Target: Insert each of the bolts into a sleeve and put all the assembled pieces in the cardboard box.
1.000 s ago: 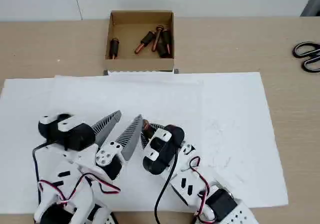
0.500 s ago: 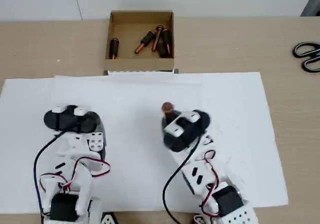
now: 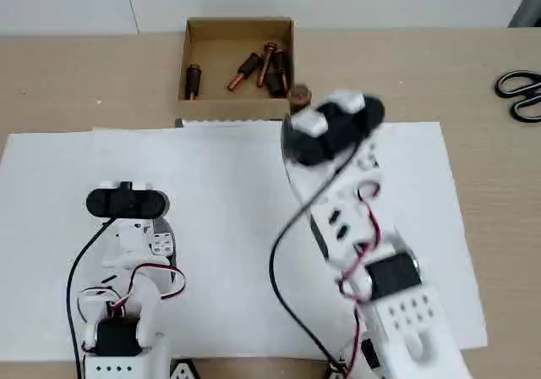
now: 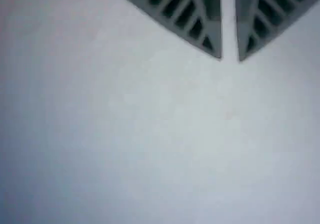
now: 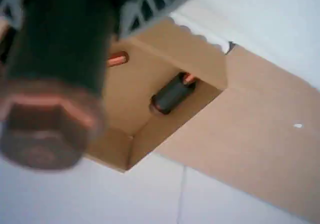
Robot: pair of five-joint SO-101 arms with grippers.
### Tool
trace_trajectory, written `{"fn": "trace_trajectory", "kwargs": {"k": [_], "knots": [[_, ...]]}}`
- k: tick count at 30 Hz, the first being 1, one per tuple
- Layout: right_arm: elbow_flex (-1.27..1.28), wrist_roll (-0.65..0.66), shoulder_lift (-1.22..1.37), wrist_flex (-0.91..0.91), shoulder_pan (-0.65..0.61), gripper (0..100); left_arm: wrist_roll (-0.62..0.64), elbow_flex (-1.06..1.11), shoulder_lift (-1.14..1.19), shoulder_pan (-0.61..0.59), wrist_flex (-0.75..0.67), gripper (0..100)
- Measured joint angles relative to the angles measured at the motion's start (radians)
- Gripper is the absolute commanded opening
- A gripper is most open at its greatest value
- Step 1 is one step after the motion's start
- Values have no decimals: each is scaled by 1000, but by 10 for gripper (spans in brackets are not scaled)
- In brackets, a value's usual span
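High view, as we log it: table point(image 3: 423, 74); white paper sheet point(image 3: 228, 193) across its near half; cardboard box point(image 3: 239, 108) at the sheet's far edge. Right gripper point(image 3: 306, 112) sits just beside the box's near right corner, clamped on a sleeved bolt point(image 3: 300, 96). Left gripper point(image 4: 230, 56) is over the near left paper, fingers nearly together; we see nothing between them. Scissors point(image 3: 520, 96) far right. Several assembled pieces point(image 3: 247, 66) lie in the box.

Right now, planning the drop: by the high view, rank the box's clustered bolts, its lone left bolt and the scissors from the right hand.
1. Cluster of black-sleeved copper bolts, right side of brown cardboard box.
2. Lone black-sleeved bolt, box's left side.
3. Black-handled scissors, far right.
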Motion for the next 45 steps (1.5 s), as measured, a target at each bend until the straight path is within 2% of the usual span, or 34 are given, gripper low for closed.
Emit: {"fn": "trace_trajectory", "kwargs": {"k": [13, 23, 28, 35, 41, 45], "knots": [[-512, 0, 896, -311, 72, 4, 0, 2, 0, 0, 0, 7], [-1020, 0, 1436, -350, 69, 4, 0, 2, 0, 0, 0, 7], [-1178, 0, 1580, -350, 58, 8, 0, 2, 0, 0, 0, 7], [-1206, 57, 1654, -348, -2, 15, 0, 2, 0, 0, 0, 7], [-1206, 87, 1703, -253, -20, 185, 0, 2, 0, 0, 0, 7], [-1224, 87, 1702, -218, -20, 202, 0, 2, 0, 0, 0, 7]]}}
